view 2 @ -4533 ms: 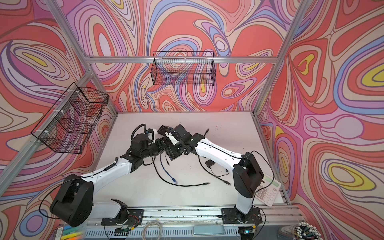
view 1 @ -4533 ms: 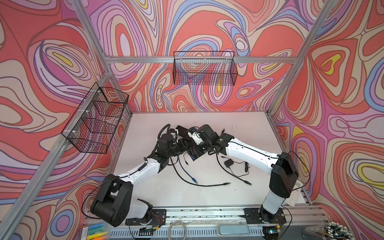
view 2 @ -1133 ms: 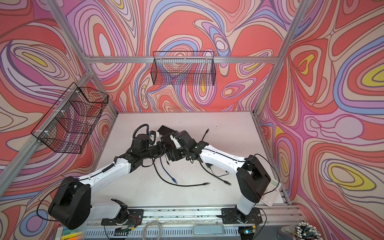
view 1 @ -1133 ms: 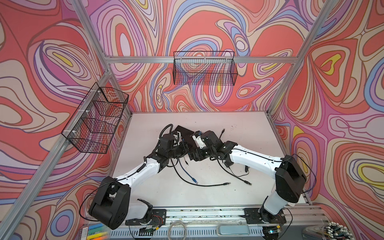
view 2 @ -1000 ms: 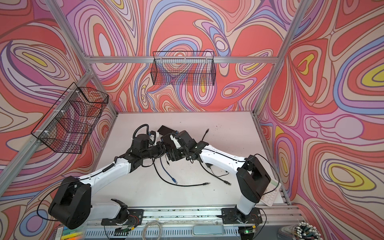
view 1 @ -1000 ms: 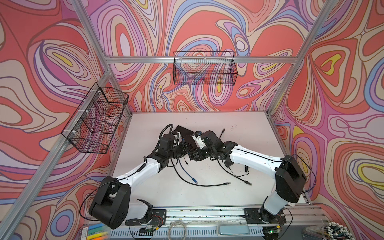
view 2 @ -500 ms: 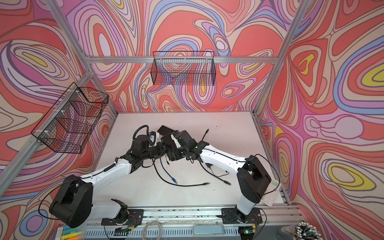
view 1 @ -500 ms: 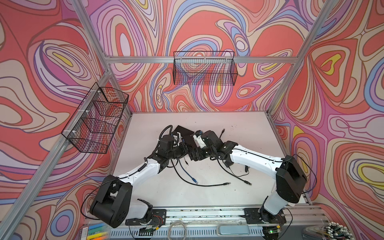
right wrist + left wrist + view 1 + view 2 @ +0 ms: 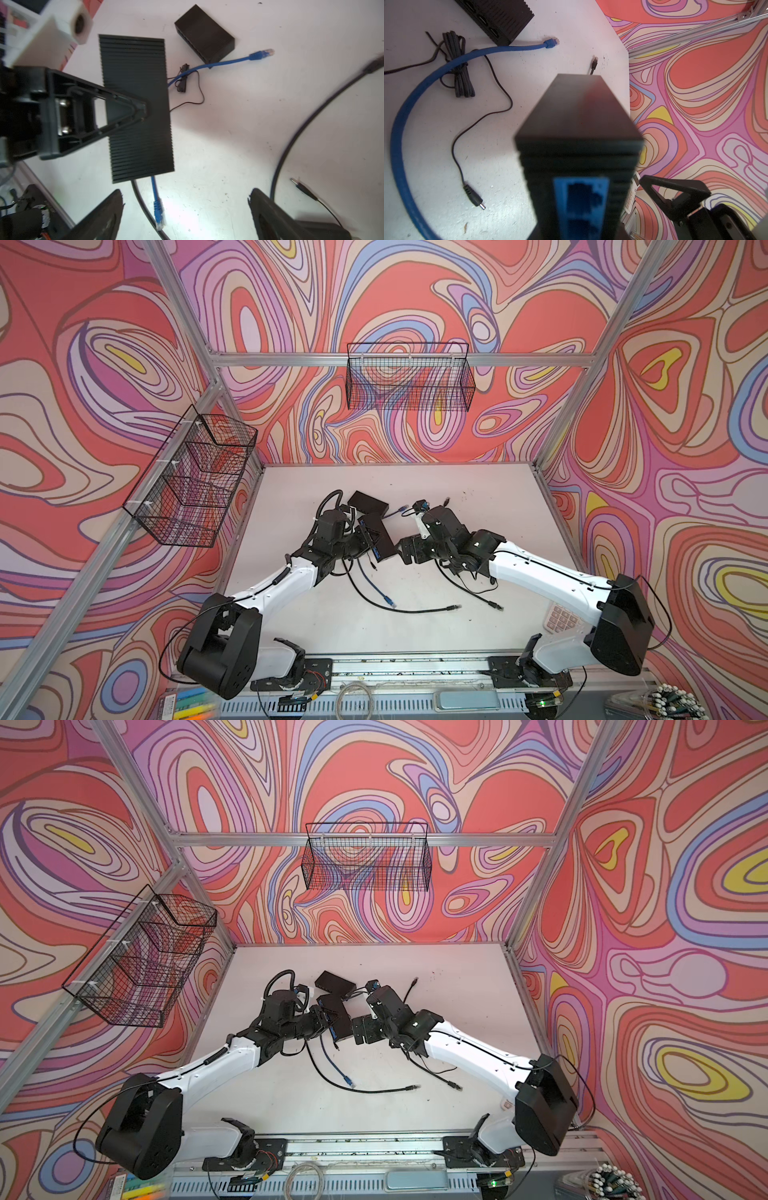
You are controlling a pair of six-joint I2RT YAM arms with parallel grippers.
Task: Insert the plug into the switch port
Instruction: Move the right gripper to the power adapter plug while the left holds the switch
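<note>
A white, speckled tabletop (image 9: 353,635) is seen in both top views. A small black box (image 9: 367,502) is laid toward the back. Just beside it, a blue cable (image 9: 396,128) is curved, with both plugs free. A black cable (image 9: 415,610) is stretched nearer the front. A bundled thin cord (image 9: 462,83) is laid near the box.

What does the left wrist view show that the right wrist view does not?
Only left wrist: the blue port panel on the switch, and the barrel plug of the bundled cord. Only right wrist: the left gripper clamped on the switch's broad ribbed face, and a second blue plug beside a thick black cable. Both: the switch, the small black box, the blue plug near it, the bundled cord.
</note>
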